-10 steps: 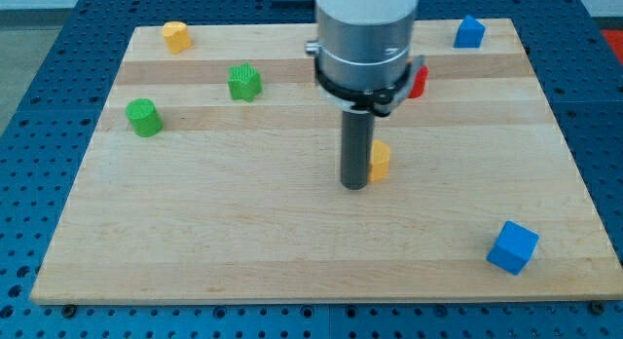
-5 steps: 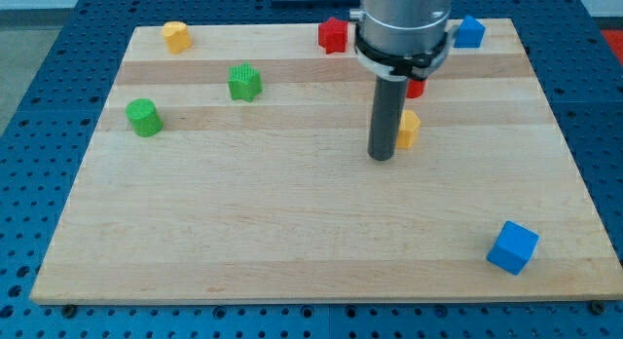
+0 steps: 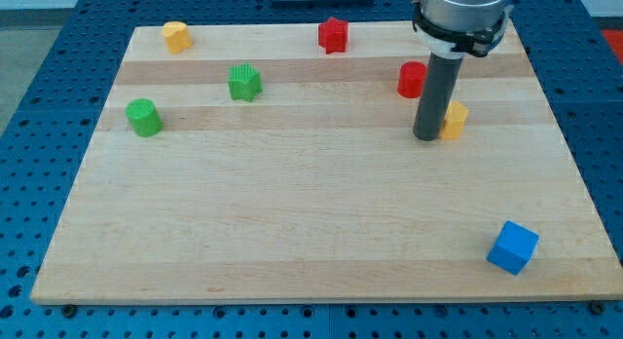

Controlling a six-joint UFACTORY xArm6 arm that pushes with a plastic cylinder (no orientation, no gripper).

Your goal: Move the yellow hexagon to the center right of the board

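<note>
The yellow hexagon [image 3: 454, 120] lies on the wooden board [image 3: 311, 212] right of the middle, partly hidden by my rod. My tip [image 3: 426, 137] rests on the board touching the hexagon's left side. A red cylinder [image 3: 411, 80] stands just above and to the left of the tip.
A red star [image 3: 334, 34] is at the top middle. A second yellow block [image 3: 176, 36] sits at the top left. A green star [image 3: 244, 82] and a green cylinder [image 3: 144, 117] are on the left. A blue cube [image 3: 512, 246] is at the bottom right.
My tip has moved right and slightly up, pushing the yellow hexagon with it. The arm's body now uncovers the red star and red cylinder and hides the blue block at the top right.
</note>
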